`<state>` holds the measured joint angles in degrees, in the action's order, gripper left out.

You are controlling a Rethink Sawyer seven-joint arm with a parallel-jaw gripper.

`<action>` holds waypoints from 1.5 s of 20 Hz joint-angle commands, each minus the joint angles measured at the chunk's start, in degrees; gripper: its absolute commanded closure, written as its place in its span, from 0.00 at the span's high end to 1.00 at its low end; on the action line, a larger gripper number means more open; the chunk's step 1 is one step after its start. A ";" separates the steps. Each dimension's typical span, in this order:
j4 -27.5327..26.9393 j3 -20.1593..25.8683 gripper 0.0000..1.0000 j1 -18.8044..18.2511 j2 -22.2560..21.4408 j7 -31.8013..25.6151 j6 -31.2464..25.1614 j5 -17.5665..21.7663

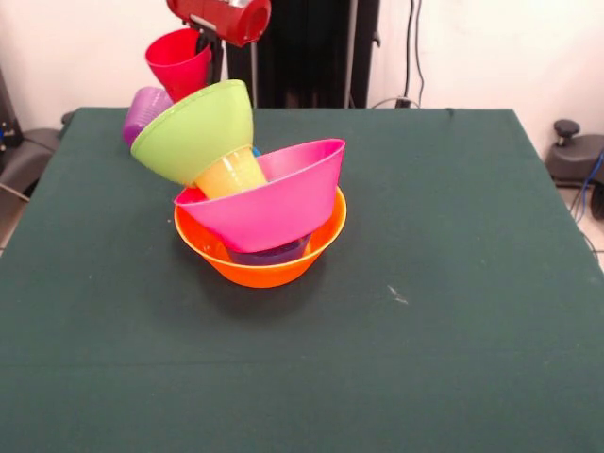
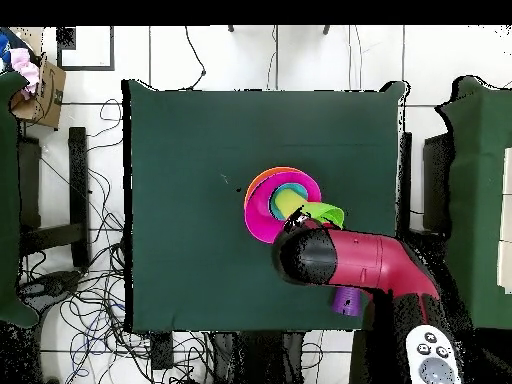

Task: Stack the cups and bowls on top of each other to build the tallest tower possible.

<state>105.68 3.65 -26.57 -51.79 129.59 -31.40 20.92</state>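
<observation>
1. On the green counter (image 1: 453, 283) sits the orange bowl (image 1: 269, 269), a bit left of the middle.
2. Inside it there is a small dark purple bowl (image 1: 269, 253), and the pink bowl (image 1: 274, 203) rests on top — tilted.
3. A yellow cup (image 1: 231, 175) stands in the pink bowl, with a green bowl (image 1: 193, 132) tipped over it, leaning left.
4. Far behind, the red cup (image 1: 177, 61) hangs by the end effector (image 1: 209, 38) — it is closed.
5. A purple cup (image 1: 143, 111) lies at the far edge.
</observation>
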 commanded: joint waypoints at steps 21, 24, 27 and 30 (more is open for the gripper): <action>-4.14 -2.48 0.00 6.08 4.92 8.89 7.60 -4.37; -4.42 -3.15 0.00 6.66 6.61 9.42 9.85 -4.52; -4.45 -3.54 0.00 7.02 7.37 9.45 10.99 -5.05; -4.68 -4.11 0.00 7.56 8.91 9.79 13.21 -5.71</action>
<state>103.34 -1.37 -21.22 -46.96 129.59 -24.05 17.70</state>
